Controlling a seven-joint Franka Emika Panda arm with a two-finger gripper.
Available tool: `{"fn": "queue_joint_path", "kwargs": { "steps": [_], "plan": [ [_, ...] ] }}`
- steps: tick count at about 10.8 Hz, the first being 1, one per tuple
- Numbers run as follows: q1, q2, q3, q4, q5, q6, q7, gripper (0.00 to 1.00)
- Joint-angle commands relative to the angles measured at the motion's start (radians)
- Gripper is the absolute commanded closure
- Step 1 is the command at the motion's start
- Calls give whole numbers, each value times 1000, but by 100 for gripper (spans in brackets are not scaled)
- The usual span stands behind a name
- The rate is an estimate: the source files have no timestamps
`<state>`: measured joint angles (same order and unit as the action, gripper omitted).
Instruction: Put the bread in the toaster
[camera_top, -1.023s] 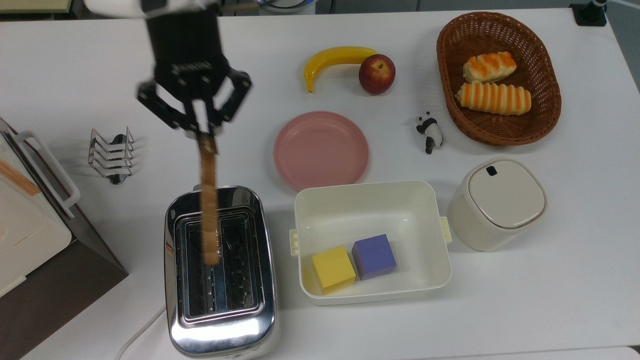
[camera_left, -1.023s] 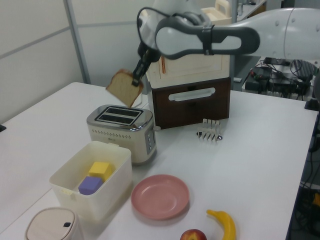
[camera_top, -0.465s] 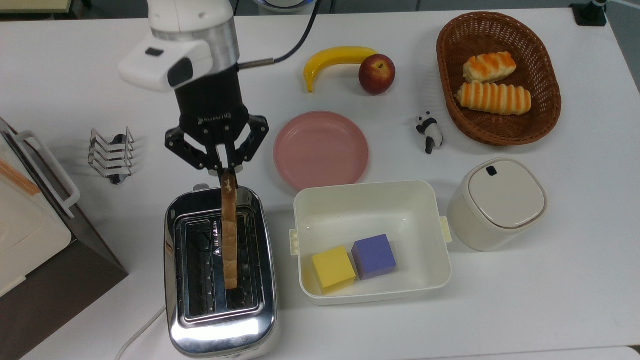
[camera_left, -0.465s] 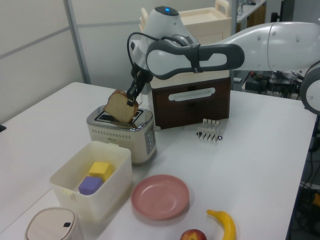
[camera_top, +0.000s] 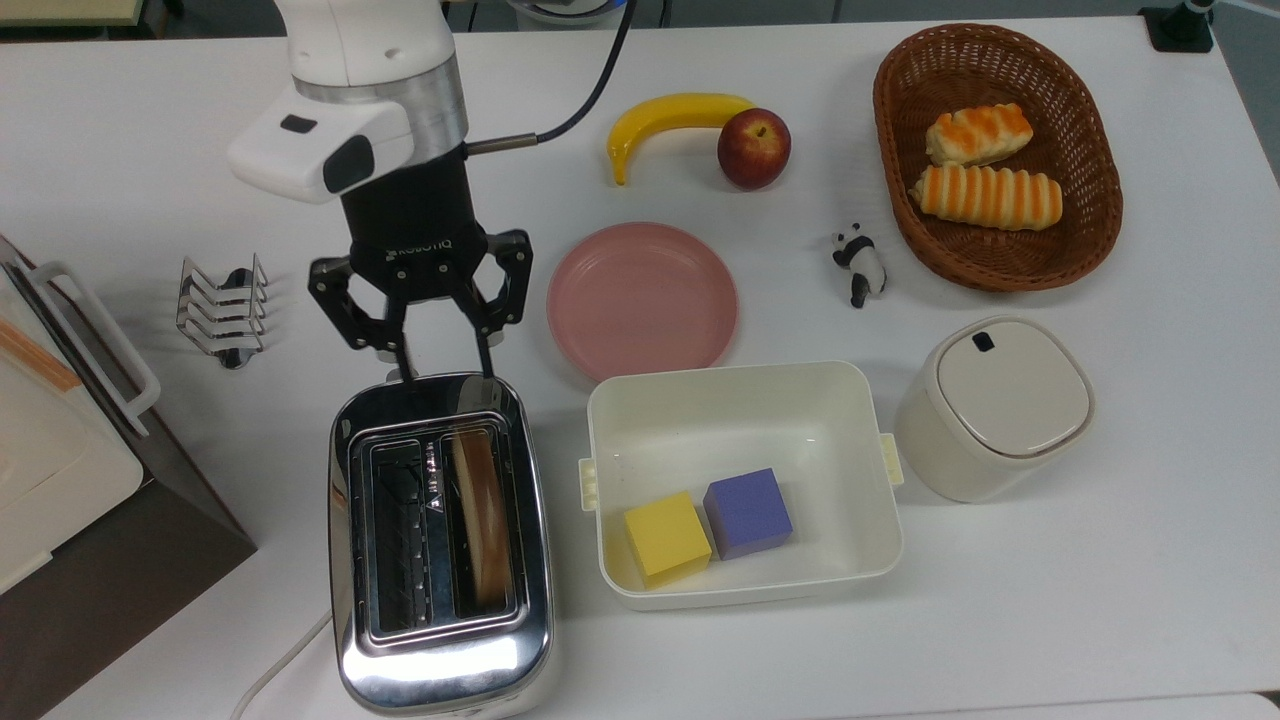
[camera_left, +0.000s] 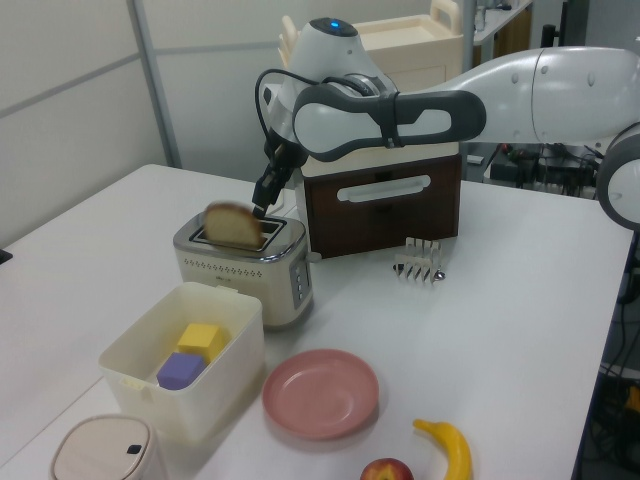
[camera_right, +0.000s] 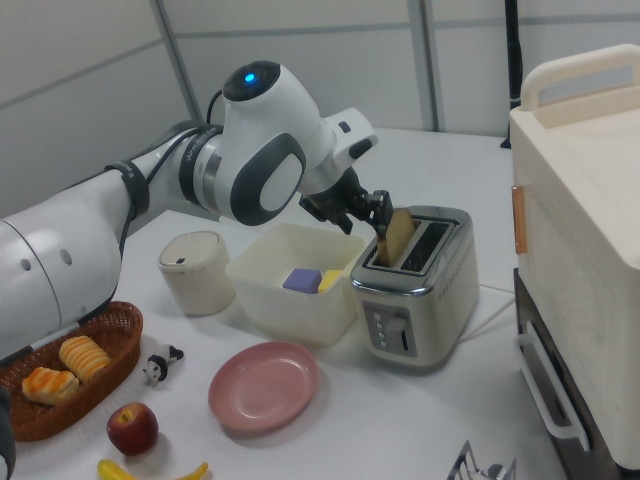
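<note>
The gripper (camera_top: 445, 375) was about half open and still opening, holding nothing, at the far end of the toaster (camera_top: 440, 540), with the bread (camera_top: 480, 530) lengthwise in the top view's right slot.

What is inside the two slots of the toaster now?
In the top view, the toaster has the bread standing in its right slot, top edge sticking out; its lower part is hidden. The left slot shows only dark wire guides.

White table (camera_top: 1100, 580), grey panelled walls (camera_left: 70, 90) (evenly lit).
</note>
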<state>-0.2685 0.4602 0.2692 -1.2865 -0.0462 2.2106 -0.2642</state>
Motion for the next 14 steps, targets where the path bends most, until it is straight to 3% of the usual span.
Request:
{"fn": "queue_joint_path", "kwargs": {
  "steps": [1, 3, 7, 9, 11, 14],
  "plan": [
    [14, -52, -15, -34, 3, 8, 8, 0],
    [15, -86, -15, -37, -33, -105, 8, 0],
    [49, -162, -10, -37, -87, -471, 14, 0],
    [61, -230, -8, -40, -90, -641, 144, 0],
    [58, -285, -8, -60, -90, -705, 213, 0],
    [45, -385, -18, -181, -72, -732, 223, 0]
  ]
}}
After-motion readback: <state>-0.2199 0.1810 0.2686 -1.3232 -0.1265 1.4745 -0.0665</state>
